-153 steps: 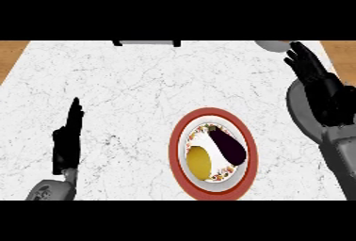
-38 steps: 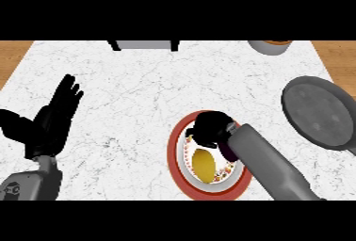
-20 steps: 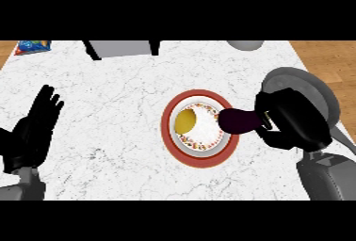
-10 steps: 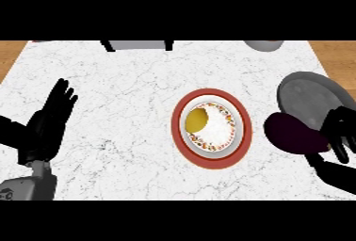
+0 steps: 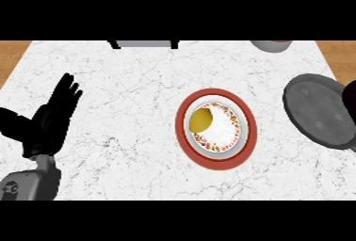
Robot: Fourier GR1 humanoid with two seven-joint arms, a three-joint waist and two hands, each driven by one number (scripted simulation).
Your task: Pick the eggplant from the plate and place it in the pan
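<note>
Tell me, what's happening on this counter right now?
A robot is moving an eggplant from the red-rimmed plate into the grey pan. The dark eggplant shows only at the view's right edge, beside the pan; the right hand carrying it is out of sight. A yellow item sits on the plate. The left hand rests open at the left.

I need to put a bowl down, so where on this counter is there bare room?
Bare marble lies between the left hand and the plate, and above the plate towards the far edge. The right side is crowded: the pan sits close to the plate.
</note>
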